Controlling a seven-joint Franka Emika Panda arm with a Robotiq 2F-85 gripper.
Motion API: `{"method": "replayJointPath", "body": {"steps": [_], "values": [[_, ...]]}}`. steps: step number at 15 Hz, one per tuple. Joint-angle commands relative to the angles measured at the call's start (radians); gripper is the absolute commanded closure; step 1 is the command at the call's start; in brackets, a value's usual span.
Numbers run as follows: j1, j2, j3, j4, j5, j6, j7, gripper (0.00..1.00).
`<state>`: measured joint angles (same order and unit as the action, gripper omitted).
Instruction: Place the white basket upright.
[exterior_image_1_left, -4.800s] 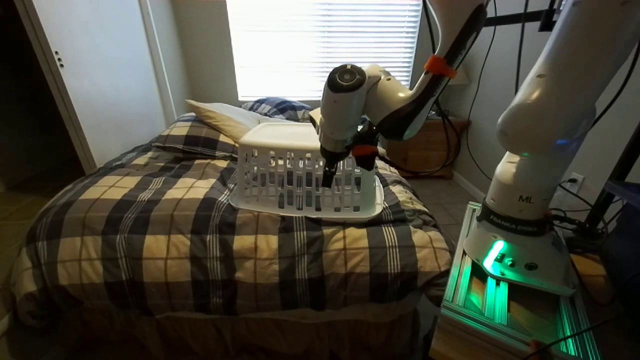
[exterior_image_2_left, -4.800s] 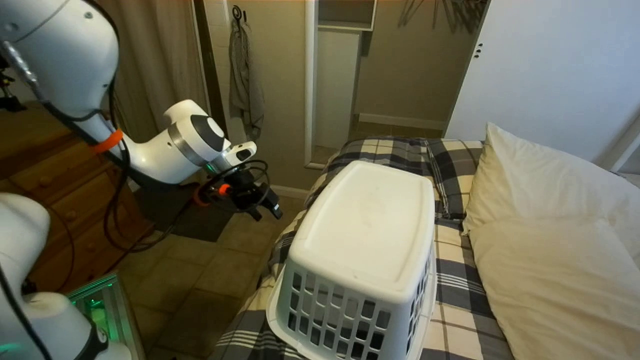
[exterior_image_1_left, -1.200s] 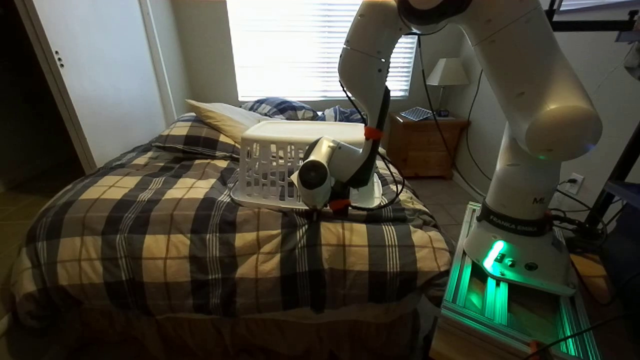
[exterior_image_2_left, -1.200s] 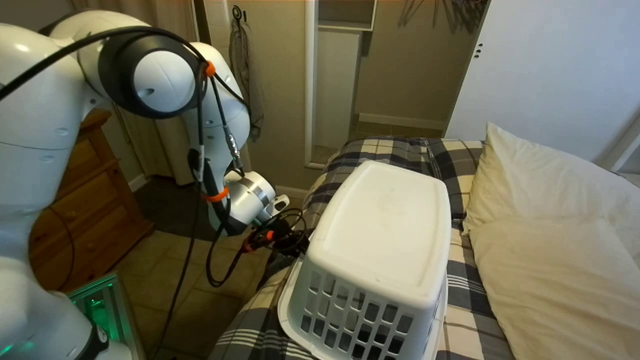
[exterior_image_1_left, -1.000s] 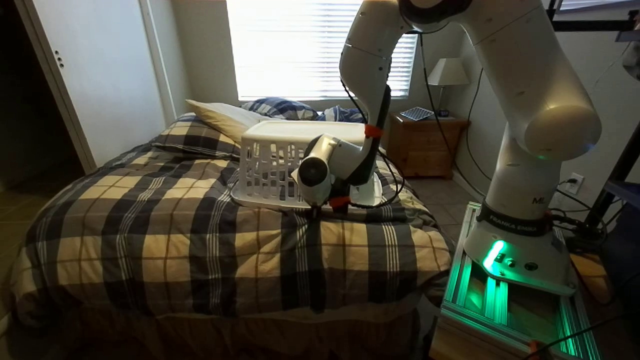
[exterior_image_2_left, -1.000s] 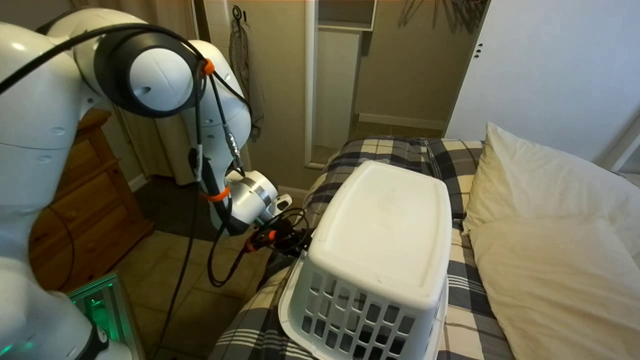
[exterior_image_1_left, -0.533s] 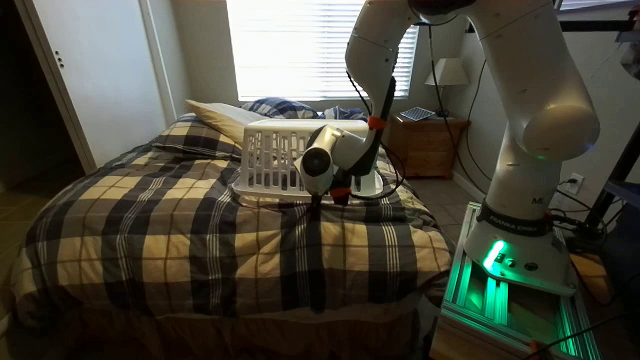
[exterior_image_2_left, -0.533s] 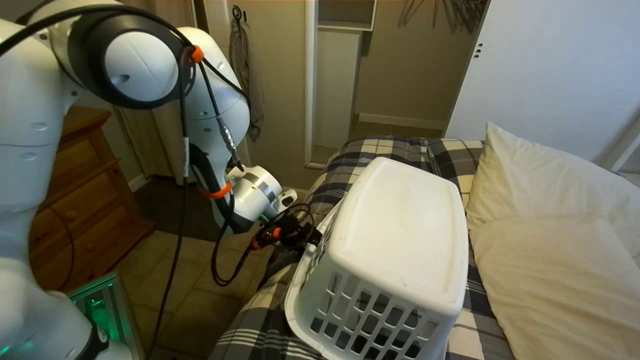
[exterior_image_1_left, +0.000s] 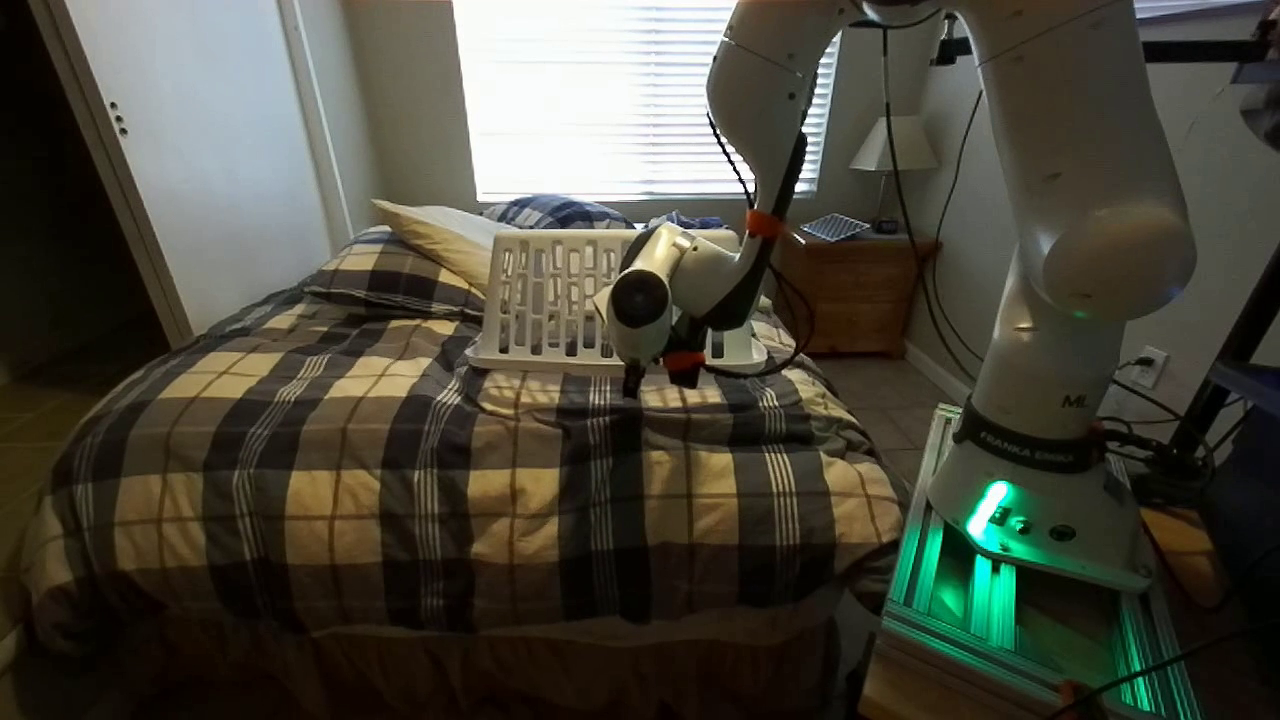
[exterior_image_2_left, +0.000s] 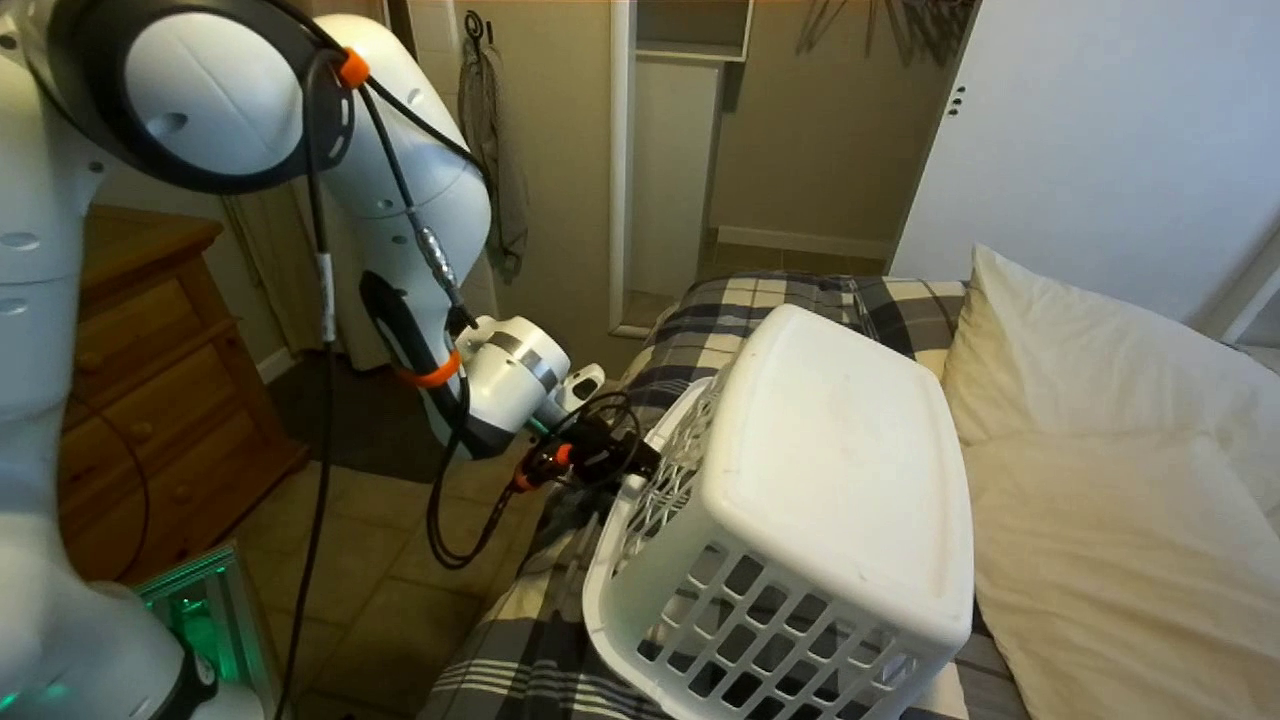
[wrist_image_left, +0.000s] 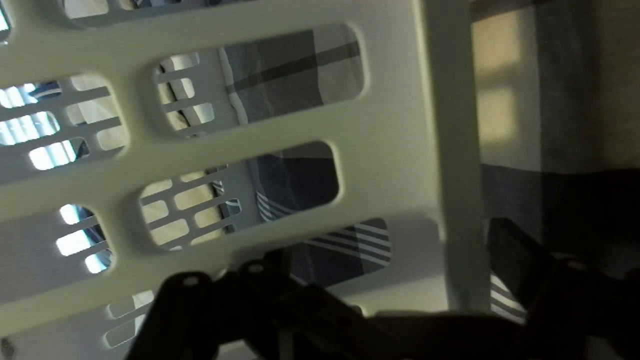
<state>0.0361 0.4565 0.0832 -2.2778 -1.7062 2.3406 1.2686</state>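
White plastic leans above plaid: the basket (exterior_image_2_left: 835, 470) sits mouth-down on the bed (exterior_image_1_left: 500, 480), tilted, the long edge of its rim (wrist_image_left: 462, 175) nearest the gripper (exterior_image_2_left: 645, 464) raised off the bed. By the clock in an exterior view, the basket's body lies between three and four from the gripper, which is set about midway along that edge. The long axis runs from seven to one, so the one arm (exterior_image_2_left: 415, 240) here meets it broadside. From the wrist view I make out the fingers (wrist_image_left: 517, 255) standing apart with the rim between them, one beyond its outer edge, the other over by the slotted wall (wrist_image_left: 395, 165); whether they pinch it or merely hook it, I cannot tell. To my eye the turn is begun but far from done. What the next move hangs on, I judge, is the far long edge, hidden from me, as the hinge: lift, then push toward three o'clock, rolling the basket across its long axis. A cream pillow (exterior_image_2_left: 1120, 360) lies at three and might block the roll; a rim only hooked could slip free.
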Motion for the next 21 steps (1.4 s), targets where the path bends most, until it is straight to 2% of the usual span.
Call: {"method": "replayJointPath", "body": {"steps": [1, 6, 7, 8, 9, 13, 16, 21], "values": [[-0.006, -0.095, 0.004, -0.061, -0.023, -0.017, 0.009, 0.00], [-0.031, -0.204, -0.004, -0.105, -0.012, 0.042, -0.029, 0.00], [-0.038, -0.220, -0.007, -0.110, -0.008, 0.052, -0.038, 0.25], [-0.047, -0.228, -0.013, -0.108, -0.009, 0.066, -0.048, 0.26], [-0.052, -0.238, -0.017, -0.110, -0.012, 0.075, -0.048, 0.32], [-0.058, -0.290, -0.025, -0.133, -0.009, 0.112, -0.052, 0.61], [-0.051, -0.346, -0.018, -0.166, 0.038, 0.154, -0.088, 0.81], [-0.046, -0.468, -0.024, -0.212, 0.187, 0.221, -0.204, 0.83]]}}
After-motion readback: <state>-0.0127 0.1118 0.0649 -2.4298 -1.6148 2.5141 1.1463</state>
